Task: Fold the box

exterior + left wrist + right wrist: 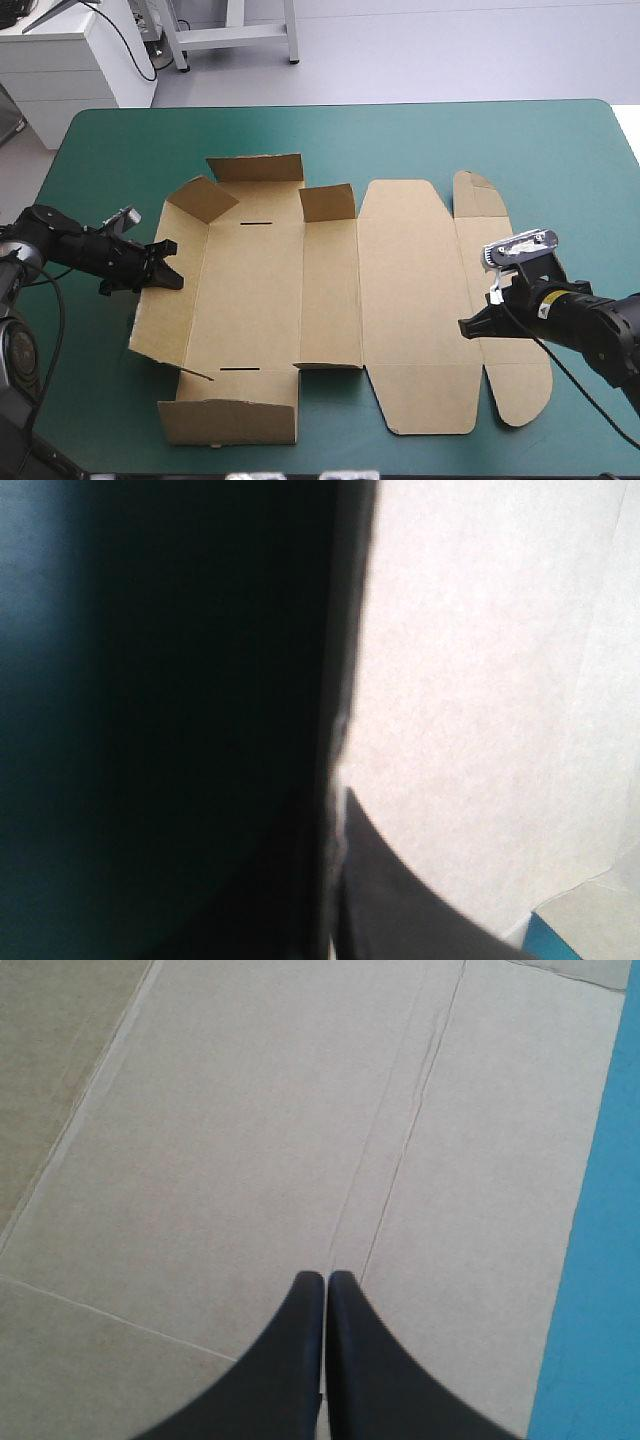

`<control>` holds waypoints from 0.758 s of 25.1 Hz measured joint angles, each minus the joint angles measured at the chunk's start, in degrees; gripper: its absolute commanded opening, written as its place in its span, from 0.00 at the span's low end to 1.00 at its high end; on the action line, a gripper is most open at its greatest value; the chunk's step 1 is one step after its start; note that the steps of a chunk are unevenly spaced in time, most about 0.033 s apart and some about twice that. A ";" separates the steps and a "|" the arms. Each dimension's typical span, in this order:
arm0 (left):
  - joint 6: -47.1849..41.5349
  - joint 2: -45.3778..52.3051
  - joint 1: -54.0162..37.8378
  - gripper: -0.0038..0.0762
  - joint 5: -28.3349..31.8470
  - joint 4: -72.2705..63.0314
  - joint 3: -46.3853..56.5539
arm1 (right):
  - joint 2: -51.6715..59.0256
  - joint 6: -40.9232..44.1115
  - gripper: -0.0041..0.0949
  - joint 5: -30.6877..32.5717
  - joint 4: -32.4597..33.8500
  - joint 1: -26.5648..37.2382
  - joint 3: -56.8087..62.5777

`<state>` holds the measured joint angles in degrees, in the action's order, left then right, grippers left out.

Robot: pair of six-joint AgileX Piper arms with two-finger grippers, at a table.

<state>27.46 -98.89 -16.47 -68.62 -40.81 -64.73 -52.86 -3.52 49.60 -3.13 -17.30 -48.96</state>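
The brown box [410, 290] lies as a cut sheet across the teal-green table [520, 140]. Its left part has walls partly raised, and the wide lid panels to the right lie flat. My left gripper [172, 265] is at the raised left wall. In the left wrist view the gripper [340, 792] is shut on that wall's edge, with pale board [480, 680] on one side and a black finger [410, 910] against it. My right gripper [467, 326] is shut, its tips [326, 1276] over the flat board [250, 1110] near a crease at the lid's right side.
Small flaps stand up at the box's far left corner [255, 168] and near left corner [230, 420]. Two rounded flaps [520, 385] lie flat under and beside the right arm. A strip of teal-green cover [600, 1260] runs beside the board at the right gripper.
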 measured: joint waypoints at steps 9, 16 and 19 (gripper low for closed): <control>-2.77 3.98 16.12 0.04 -0.52 22.49 -16.30 | 0.00 0.00 0.04 0.00 0.00 0.00 0.00; 2.62 2.65 42.09 0.04 -2.46 48.91 -30.53 | 0.00 0.25 0.04 0.00 0.00 0.00 0.00; 3.25 1.19 48.75 0.04 -1.58 59.03 -32.53 | 0.00 1.47 0.04 0.00 0.00 0.00 0.00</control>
<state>30.71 -97.70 32.28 -70.19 18.22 -97.26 -52.86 -2.04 49.60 -3.13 -17.30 -48.96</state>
